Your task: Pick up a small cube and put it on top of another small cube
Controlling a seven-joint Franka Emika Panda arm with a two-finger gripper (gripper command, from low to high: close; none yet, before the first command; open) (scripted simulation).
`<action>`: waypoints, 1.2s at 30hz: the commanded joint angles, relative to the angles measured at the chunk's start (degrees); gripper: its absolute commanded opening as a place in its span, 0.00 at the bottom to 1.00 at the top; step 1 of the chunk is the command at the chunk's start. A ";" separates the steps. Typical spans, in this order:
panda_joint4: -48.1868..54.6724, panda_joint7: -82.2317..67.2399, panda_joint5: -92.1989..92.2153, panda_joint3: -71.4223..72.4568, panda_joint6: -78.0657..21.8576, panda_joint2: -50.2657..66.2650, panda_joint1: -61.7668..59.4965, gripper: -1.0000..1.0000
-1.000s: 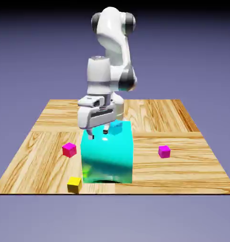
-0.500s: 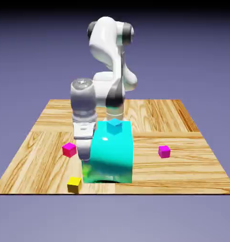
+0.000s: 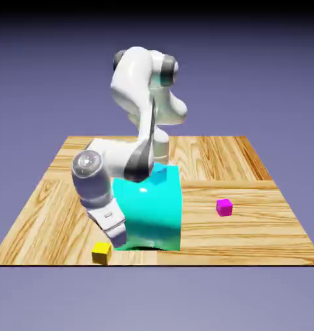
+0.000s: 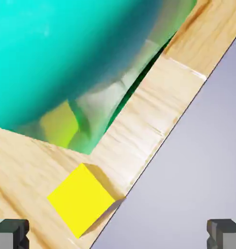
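Observation:
The small yellow cube (image 3: 101, 252) rests at the table's near edge, in front of the big cyan block's left corner. In the hand view the yellow cube (image 4: 81, 198) lies ahead of the gripper, left of the middle, with its reflection in the cyan block. My gripper (image 3: 119, 242) hangs low beside the cyan block, just up and right of the yellow cube, not touching it. It is open: the grey fingertips (image 4: 10, 232) stand far apart at the hand view's bottom corners with nothing between them. The purplish-magenta cube (image 3: 224, 207) sits alone toward the exterior view's right.
A big glossy cyan block (image 3: 152, 210) stands mid-table right against the hand, with a small blue cube (image 3: 159, 173) on its top. In the hand view the cyan block (image 4: 66, 48) fills the upper left. The table's front edge (image 4: 161, 146) runs just past the yellow cube.
The arm has swung from over the cyan block down its left side toward the table's front edge. The hand now hangs low by the yellow cube and hides the hot-pink cube.

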 commanded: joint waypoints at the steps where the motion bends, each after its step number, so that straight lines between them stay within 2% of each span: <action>1: 1.20 -2.50 0.04 -0.15 -1.22 1.17 -0.13 0.50; 17: 20.32 -42.35 0.66 -2.55 -20.69 19.86 -2.22 0.50; 19: 20.38 -42.47 0.66 -2.56 -20.75 19.92 -2.23 0.50; 25: 9.62 -42.48 0.84 -2.36 -10.69 19.22 -1.75 0.50; 26: 9.62 -42.48 0.84 -2.36 -10.69 19.22 -1.75 0.00; 32: 19.99 -42.47 0.66 -2.55 -20.39 19.89 -2.21 0.00; 36: 14.96 -34.22 4.36 -3.84 -20.67 16.25 4.47 0.00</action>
